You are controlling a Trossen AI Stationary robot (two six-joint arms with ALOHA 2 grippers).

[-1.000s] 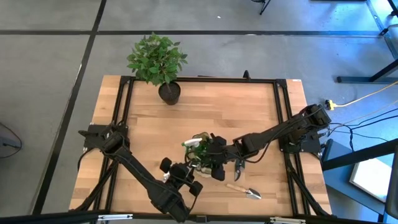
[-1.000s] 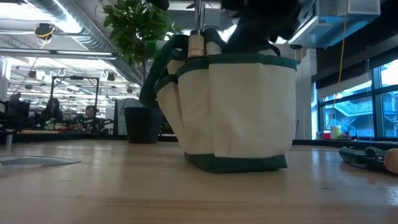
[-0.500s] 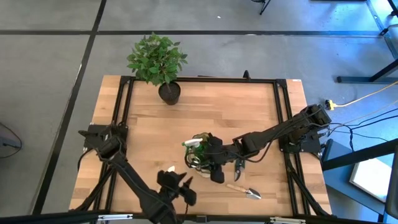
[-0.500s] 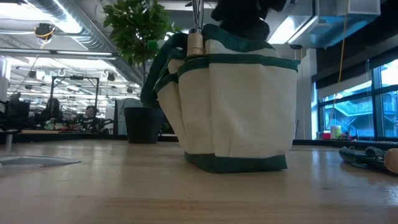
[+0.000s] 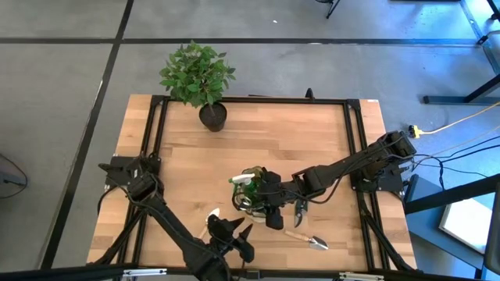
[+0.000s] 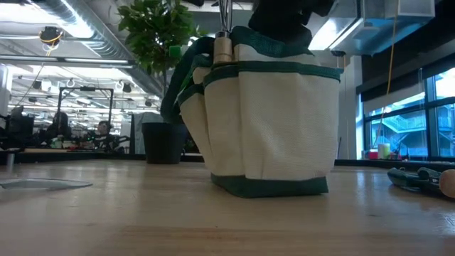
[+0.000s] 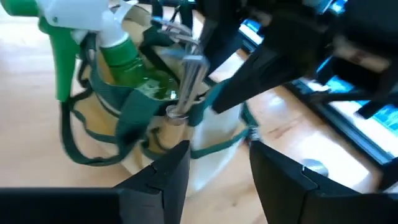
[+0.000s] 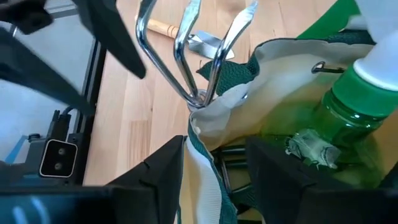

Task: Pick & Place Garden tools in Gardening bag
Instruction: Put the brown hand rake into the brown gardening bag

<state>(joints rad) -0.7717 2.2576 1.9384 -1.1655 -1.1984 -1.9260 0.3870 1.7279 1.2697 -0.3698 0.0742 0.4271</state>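
The gardening bag (image 5: 247, 192) stands upright on its base mid-table, tan with green trim (image 6: 270, 121). Inside it stands the green spray bottle (image 7: 127, 59) with its white trigger. A metal fork (image 8: 186, 50) sticks up, tines high, from the bag's rim pocket. My right gripper (image 8: 214, 174) hangs open just above the bag's rim (image 8: 205, 134), one finger to each side of it. My left gripper (image 7: 217, 168) is open on the bag's near side, pointing at it with nothing between its fingers. A wooden-handled trowel (image 5: 308, 240) and dark pruners (image 5: 301, 209) lie flat on the table right of the bag.
A leafy plant (image 5: 197, 74) in a black pot (image 5: 212, 117) stands at the table's far left. The black frame (image 5: 355, 156) runs along the table's edges. My left arm's elbow (image 5: 205, 261) reaches over the near edge. In the low view, tools (image 6: 419, 178) lie at the right.
My left gripper has drawn back from the bag toward the table's near edge, sinking a little and rolling about its own axis. My right gripper has risen slightly above the bag's rim. The bag and the tools in it have stayed put.
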